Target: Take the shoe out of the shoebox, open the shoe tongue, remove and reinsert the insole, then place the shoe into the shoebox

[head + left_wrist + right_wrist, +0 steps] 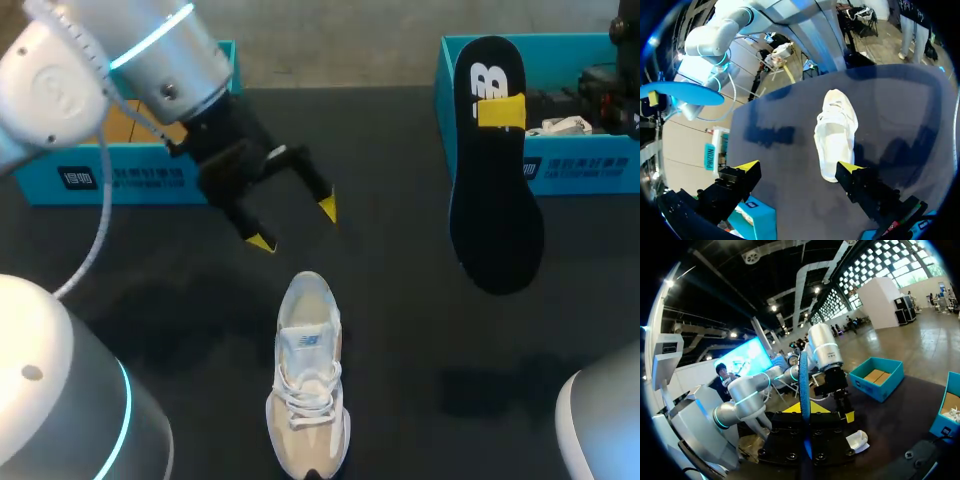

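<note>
One white-and-beige sneaker (308, 375) lay on the counter (420, 330), toe toward 6 o'clock. At its 12 o'clock the left end effector (297, 226) hung open; the right end effector (500, 111) pinched the black insole (495, 210) at 2 o'clock.

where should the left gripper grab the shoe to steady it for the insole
Probably grip the shoe at its heel collar, coming down from above, jaws across its two sides. It stands upright on its sole, heel end nearest the open left gripper, and that keeps the opening clear for the insole.
</note>
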Action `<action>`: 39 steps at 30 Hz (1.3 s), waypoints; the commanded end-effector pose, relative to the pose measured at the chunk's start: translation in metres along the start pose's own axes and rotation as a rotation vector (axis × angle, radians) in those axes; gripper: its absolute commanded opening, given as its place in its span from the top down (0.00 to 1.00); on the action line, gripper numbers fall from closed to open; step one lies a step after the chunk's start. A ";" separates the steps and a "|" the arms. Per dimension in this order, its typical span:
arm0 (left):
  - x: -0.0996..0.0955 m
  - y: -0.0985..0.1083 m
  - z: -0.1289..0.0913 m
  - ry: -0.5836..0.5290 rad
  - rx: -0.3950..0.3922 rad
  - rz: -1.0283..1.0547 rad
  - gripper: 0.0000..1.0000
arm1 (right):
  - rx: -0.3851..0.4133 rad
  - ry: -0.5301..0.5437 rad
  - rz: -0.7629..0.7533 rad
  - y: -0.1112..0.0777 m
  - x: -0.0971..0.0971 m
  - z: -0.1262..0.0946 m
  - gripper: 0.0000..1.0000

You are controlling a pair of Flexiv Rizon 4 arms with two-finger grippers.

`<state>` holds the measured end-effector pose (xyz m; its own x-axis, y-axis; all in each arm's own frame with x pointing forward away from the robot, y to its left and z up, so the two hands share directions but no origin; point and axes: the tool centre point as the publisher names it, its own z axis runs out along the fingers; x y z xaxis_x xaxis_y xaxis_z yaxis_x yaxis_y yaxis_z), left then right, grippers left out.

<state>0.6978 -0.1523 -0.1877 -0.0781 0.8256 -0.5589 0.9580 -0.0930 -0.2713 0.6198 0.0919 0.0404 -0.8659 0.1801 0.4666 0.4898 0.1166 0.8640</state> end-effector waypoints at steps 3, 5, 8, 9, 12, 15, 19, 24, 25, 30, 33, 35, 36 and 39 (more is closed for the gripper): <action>0.009 -0.007 0.002 -0.797 -0.034 0.031 0.00 | 0.005 0.001 0.002 0.003 -0.002 0.002 1.00; 0.009 -0.007 0.002 -0.797 -0.034 0.031 0.00 | 0.005 0.001 0.002 0.003 -0.002 0.002 1.00; 0.012 -0.005 0.000 -0.852 -0.071 0.069 0.00 | 0.005 0.001 0.002 0.003 -0.002 0.002 1.00; 0.012 -0.004 -0.001 -0.867 -0.129 0.104 0.00 | 0.005 0.001 0.002 0.003 -0.002 0.002 1.00; 0.012 0.000 -0.005 -0.922 -0.195 0.153 0.00 | 0.005 0.001 0.002 0.003 -0.002 0.002 1.00; 0.010 0.005 -0.010 -0.956 -0.223 0.188 0.00 | 0.005 0.001 0.002 0.003 -0.002 0.002 1.00; 0.006 0.012 -0.011 -0.974 -0.267 0.228 0.00 | 0.005 0.001 0.002 0.003 -0.002 0.002 1.00; 0.004 0.016 -0.016 -1.018 -0.278 0.242 0.00 | 0.005 0.001 0.002 0.003 -0.002 0.002 1.00; 0.004 0.016 -0.018 -1.037 -0.271 0.246 0.00 | 0.005 0.001 0.002 0.003 -0.002 0.002 1.00; -0.002 0.017 -0.027 -1.066 -0.277 0.260 0.00 | 0.005 0.001 0.002 0.003 -0.002 0.002 1.00; -0.005 0.016 -0.035 -1.068 -0.293 0.278 0.00 | 0.005 0.001 0.002 0.003 -0.002 0.002 1.00; -0.006 0.016 -0.038 -1.059 -0.299 0.288 0.00 | 0.005 0.001 0.002 0.003 -0.002 0.002 1.00; -0.007 0.016 -0.038 -1.054 -0.302 0.290 0.00 | 0.005 0.001 0.002 0.003 -0.002 0.002 1.00; -0.008 0.018 -0.040 -1.042 -0.309 0.297 0.00 | 0.005 0.001 0.002 0.003 -0.002 0.002 1.00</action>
<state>0.7255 -0.1370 -0.1565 0.1060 -0.0864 -0.9906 0.9935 0.0515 0.1018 0.6200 0.0919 0.0404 -0.8659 0.1800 0.4667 0.4899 0.1168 0.8639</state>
